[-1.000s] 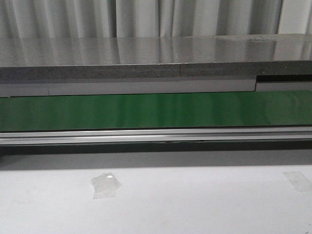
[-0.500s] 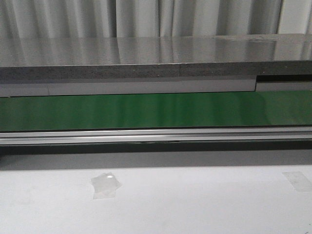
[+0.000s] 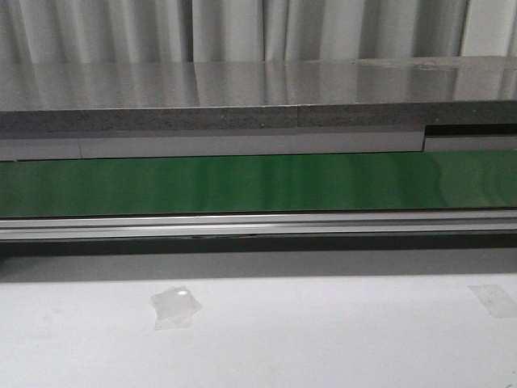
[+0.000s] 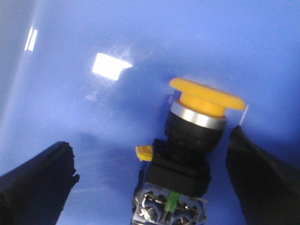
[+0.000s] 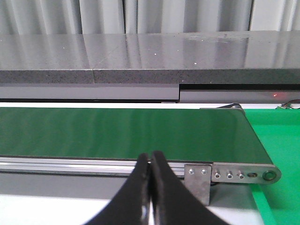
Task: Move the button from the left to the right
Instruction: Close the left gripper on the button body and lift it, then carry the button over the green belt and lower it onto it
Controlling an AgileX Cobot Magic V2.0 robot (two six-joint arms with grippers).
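Where the front view looks forward, a grey table (image 3: 258,339) fills the foreground, bearing two tape patches (image 3: 174,307). Beyond it: green belt (image 3: 258,184) with a metal rail (image 3: 258,224), a grey slab (image 3: 258,93) and pale curtains (image 3: 242,28) behind. Blue surface (image 4: 140,47), glossy, seen in the left wrist view only. Left gripper (image 4: 150,176): jaws spread wide, one finger either side of the button, neither plainly touching it. Right gripper (image 5: 151,187): jaws pressed together, nothing between, before the belt's end. Button (image 4: 187,154): yellow cap, silver collar, black body, lying tilted on the blue surface between the left fingers (image 4: 37,183).
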